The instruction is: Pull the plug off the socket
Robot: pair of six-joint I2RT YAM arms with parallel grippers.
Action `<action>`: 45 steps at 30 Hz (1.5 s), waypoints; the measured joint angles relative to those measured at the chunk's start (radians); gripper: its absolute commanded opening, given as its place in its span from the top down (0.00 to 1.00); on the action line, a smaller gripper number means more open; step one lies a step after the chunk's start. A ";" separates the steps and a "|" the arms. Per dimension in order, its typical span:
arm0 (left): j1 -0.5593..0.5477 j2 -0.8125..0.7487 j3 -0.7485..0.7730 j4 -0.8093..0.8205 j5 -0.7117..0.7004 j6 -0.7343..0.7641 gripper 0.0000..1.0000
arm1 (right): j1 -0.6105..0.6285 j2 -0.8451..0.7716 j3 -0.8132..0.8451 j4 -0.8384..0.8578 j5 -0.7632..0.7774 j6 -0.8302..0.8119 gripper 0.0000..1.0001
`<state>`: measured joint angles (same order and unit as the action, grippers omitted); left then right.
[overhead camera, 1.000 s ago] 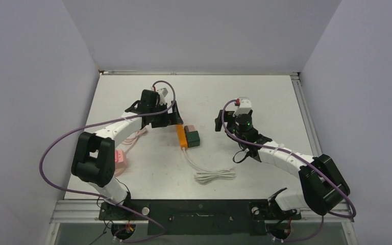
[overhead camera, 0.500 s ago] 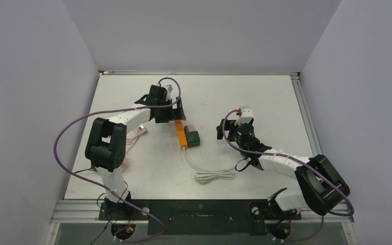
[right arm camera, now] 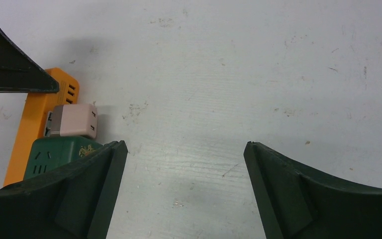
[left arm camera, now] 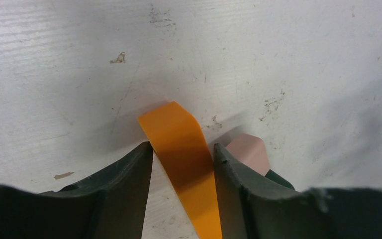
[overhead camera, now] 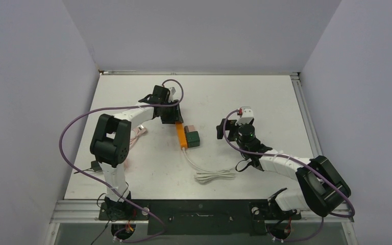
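Note:
An orange socket strip (overhead camera: 182, 137) lies mid-table with a green plug (overhead camera: 193, 138) and a pale pink plug (overhead camera: 189, 127) seated on its right side. My left gripper (overhead camera: 176, 119) is at the strip's far end. In the left wrist view both fingers (left arm camera: 129, 184) press the orange strip (left arm camera: 181, 144) between them, and the pink plug (left arm camera: 248, 149) shows just right of them. My right gripper (right arm camera: 185, 144) stands open over bare table to the right of the plugs, its left finger next to the green plug (right arm camera: 59, 154) and the pink plug (right arm camera: 74, 120).
A white cable (overhead camera: 212, 175) runs from the strip's near end and lies coiled toward the front. A pink cable end (overhead camera: 141, 130) lies left of the strip, under the left arm. Grey walls close in three sides.
The left gripper has gone from wide open to closed round the far end of the orange strip. The left arm swung in toward the strip; the right arm drew slightly nearer and then stayed put.

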<state>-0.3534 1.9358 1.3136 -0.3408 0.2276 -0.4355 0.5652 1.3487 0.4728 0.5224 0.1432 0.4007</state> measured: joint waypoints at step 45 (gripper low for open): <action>-0.043 -0.274 -0.288 0.451 0.283 -0.096 1.00 | -0.002 0.045 -0.058 0.316 -0.488 0.109 0.02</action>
<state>-0.3969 1.6615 1.0252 0.1101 0.5110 -0.5316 0.5629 1.3941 0.4145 0.8387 -0.3447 0.5102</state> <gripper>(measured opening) 0.331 0.974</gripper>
